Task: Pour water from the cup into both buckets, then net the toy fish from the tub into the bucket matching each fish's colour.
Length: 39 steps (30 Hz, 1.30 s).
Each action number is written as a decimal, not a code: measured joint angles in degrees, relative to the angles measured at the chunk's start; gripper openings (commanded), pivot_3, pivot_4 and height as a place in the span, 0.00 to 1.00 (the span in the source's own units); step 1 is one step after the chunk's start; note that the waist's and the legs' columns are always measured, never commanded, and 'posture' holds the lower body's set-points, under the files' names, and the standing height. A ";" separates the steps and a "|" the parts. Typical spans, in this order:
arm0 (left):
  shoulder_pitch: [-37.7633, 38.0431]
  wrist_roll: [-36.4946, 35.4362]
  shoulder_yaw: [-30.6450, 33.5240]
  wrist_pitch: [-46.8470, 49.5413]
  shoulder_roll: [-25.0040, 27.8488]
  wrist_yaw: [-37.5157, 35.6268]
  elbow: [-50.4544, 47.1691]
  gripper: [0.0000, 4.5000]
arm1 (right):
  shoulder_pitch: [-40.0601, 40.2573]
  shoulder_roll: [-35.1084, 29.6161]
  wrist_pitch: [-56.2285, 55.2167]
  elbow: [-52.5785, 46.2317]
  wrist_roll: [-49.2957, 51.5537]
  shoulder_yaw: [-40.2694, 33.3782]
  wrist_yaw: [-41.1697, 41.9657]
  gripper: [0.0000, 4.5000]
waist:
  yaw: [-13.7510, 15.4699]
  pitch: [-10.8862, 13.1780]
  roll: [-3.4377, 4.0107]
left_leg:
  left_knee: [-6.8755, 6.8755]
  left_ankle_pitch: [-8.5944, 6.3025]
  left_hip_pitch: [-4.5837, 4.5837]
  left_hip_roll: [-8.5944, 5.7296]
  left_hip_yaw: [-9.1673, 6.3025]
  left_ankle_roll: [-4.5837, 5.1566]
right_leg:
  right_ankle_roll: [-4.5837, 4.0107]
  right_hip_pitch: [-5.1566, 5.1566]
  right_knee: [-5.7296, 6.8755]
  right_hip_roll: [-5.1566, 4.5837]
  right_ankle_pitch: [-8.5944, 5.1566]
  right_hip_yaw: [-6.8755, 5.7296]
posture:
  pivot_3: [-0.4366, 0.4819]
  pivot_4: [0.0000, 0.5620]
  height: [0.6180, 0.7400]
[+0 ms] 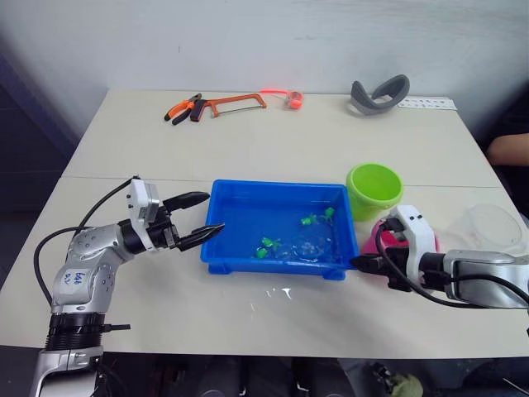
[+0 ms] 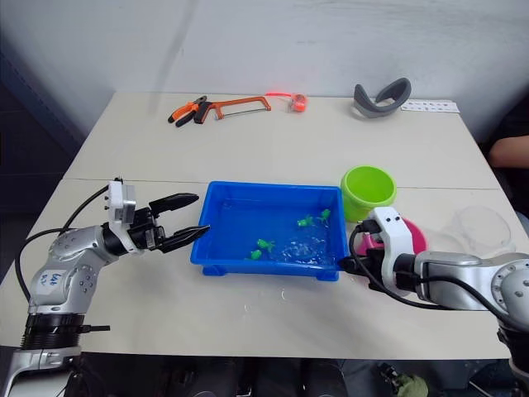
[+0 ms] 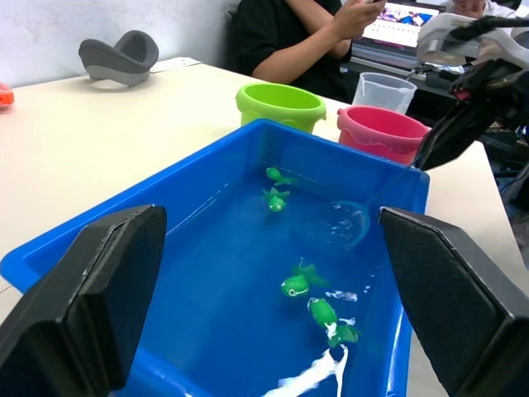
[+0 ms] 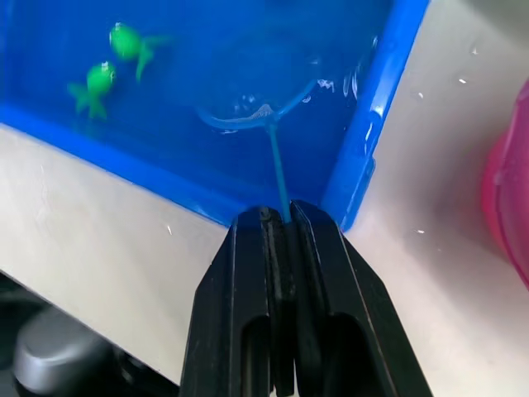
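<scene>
Our right fingers (image 4: 281, 219) clenched on the net (image 4: 258, 116) dipped in the tub (image 1: 248, 260), left fingers (image 1: 200, 217) spread just beside its rim, green fish (image 3: 296, 281) ahead of them

I see silver-grey jointed arms with white wrist housings, looping black cables, black-fingered grippers, and blue handwriting on the left arm.
</scene>
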 measured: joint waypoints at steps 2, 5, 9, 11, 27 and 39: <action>-0.02 0.01 0.00 -0.07 -0.01 -0.01 0.01 0.99 | 0.12 0.00 -2.23 -0.12 0.45 0.95 -1.74 0.00 | 0.03 0.00 0.00 | -0.01 0.00 -0.01 0.00 0.00 0.00 | 0.00 0.00 -0.01 0.00 0.00 0.00 | 0.48 0.27 1.00; -0.15 0.02 -0.13 -0.18 -0.14 -0.03 0.01 0.99 | 0.08 -0.01 -5.75 -0.63 0.58 2.70 -4.74 0.00 | 0.11 0.00 0.00 | 0.00 0.00 -0.02 0.00 -0.01 0.00 | 0.01 0.00 -0.04 0.00 0.00 -0.01 | 0.48 0.27 1.00; -0.64 0.02 -0.85 -0.21 -0.39 -0.05 0.01 0.99 | 0.07 -0.38 -8.17 -2.14 1.01 4.55 -7.24 0.00 | 0.14 0.00 0.00 | 0.00 0.00 -0.05 0.01 -0.04 0.00 | 0.01 0.00 -0.07 -0.01 0.01 -0.03 | 0.48 0.27 1.00; -0.88 0.02 -1.18 -0.21 -0.43 -0.06 0.01 0.99 | 0.09 -0.30 -9.24 -2.65 1.16 4.89 -8.48 0.00 | 0.14 0.00 0.00 | 0.00 0.00 -0.05 0.01 -0.04 0.01 | 0.01 0.00 -0.07 -0.01 0.01 -0.03 | 0.48 0.27 1.00; -1.87 0.01 -2.29 -0.28 -1.10 -0.50 0.22 0.99 | -5.55 1.08 -13.83 -2.71 1.68 9.54 -20.09 0.00 | 0.13 0.00 0.00 | 0.00 0.01 -0.18 0.02 -0.15 0.03 | 0.02 -0.03 -0.16 -0.03 0.01 -0.15 | 0.48 0.27 1.00; -2.44 0.02 -2.28 -0.93 -1.25 -0.93 0.46 0.99 | -7.39 8.01 -15.46 -0.20 1.64 11.04 -23.70 0.00 | -0.01 0.00 0.01 | 0.02 0.04 -0.42 0.02 -0.22 0.05 | 0.02 -0.19 -0.17 -0.02 0.01 -0.26 | 0.48 0.27 1.00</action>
